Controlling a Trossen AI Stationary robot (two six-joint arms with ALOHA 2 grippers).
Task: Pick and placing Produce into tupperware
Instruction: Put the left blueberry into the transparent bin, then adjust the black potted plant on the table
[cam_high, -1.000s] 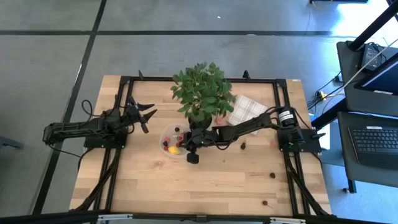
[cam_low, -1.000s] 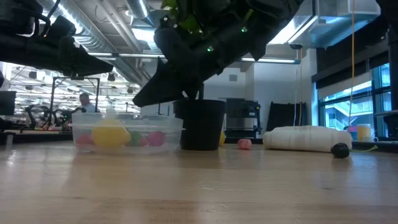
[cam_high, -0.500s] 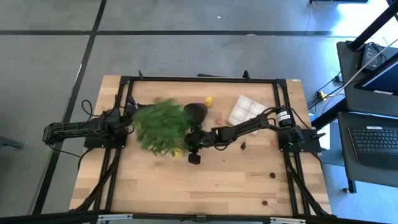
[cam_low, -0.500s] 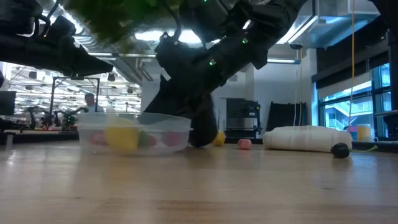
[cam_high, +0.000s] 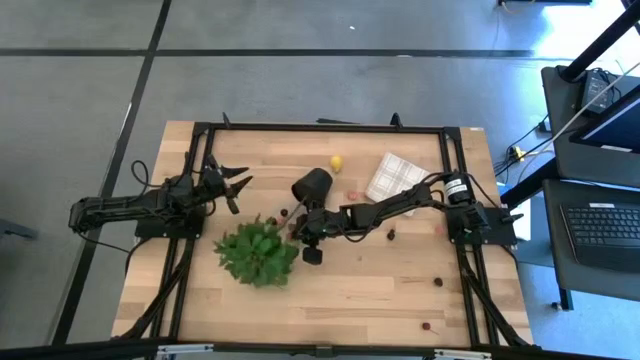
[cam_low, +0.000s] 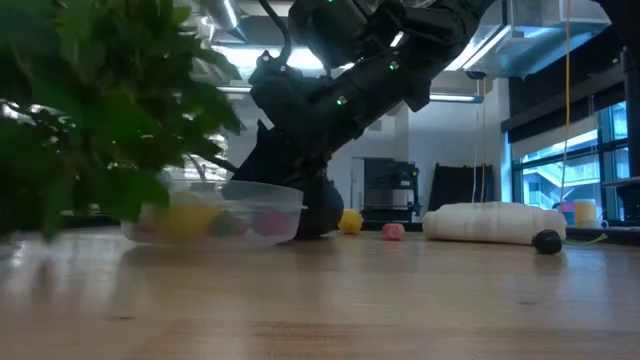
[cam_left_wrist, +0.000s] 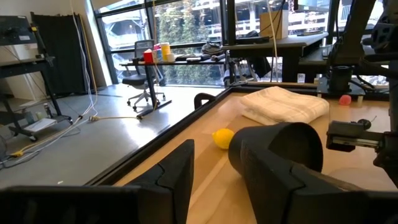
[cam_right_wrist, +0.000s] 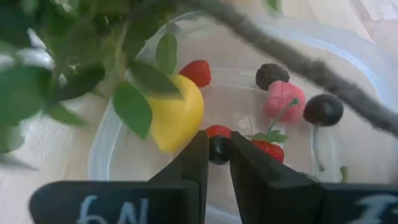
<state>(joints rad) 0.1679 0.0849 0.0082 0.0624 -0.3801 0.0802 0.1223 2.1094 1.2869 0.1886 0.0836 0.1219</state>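
Knocked over since a second ago, the plant (cam_high: 258, 253) now lies across the tub (cam_low: 215, 212), pot (cam_high: 311, 186) on its side. Over the tub, the right gripper (cam_right_wrist: 217, 151) hovers above a dark berry (cam_right_wrist: 218, 149). Beside the pot, the left gripper (cam_high: 232, 184) hangs partly open.

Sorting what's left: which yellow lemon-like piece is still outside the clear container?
The small yellow lemon-like piece on the bare table beyond the tipped black pot; the other yellow piece lies inside the clear plastic container.
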